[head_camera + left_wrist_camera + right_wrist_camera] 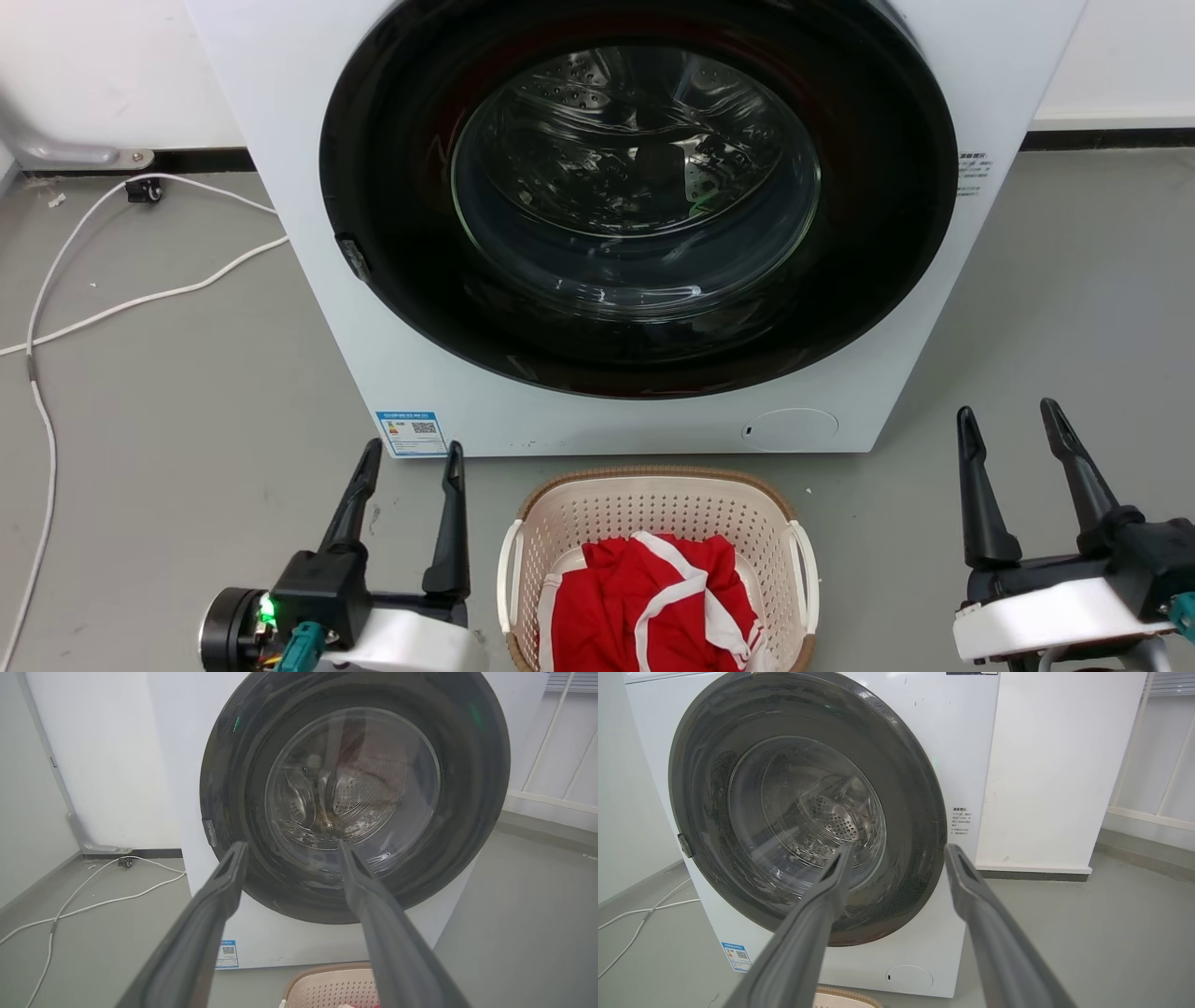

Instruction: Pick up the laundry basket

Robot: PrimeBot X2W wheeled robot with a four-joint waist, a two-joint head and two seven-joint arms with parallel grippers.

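Washer [308, 308] w/ its big dark round door stands right ahead of both sets of jaws, just beyond the tips. A white cable [140, 299] runs over the floor [187, 485], out past the left gripper [414, 450]. Left gripper and right gripper [1006, 411]: jaws spread, empty. Laundry basket [653, 478] sits on the floor btwn the two grippers, apart from both, near the washer front, red cloth [644, 597] inside. Mouth up, one white handle [507, 574] toward each gripper. Near end is cut off, so can't tell the long axis.
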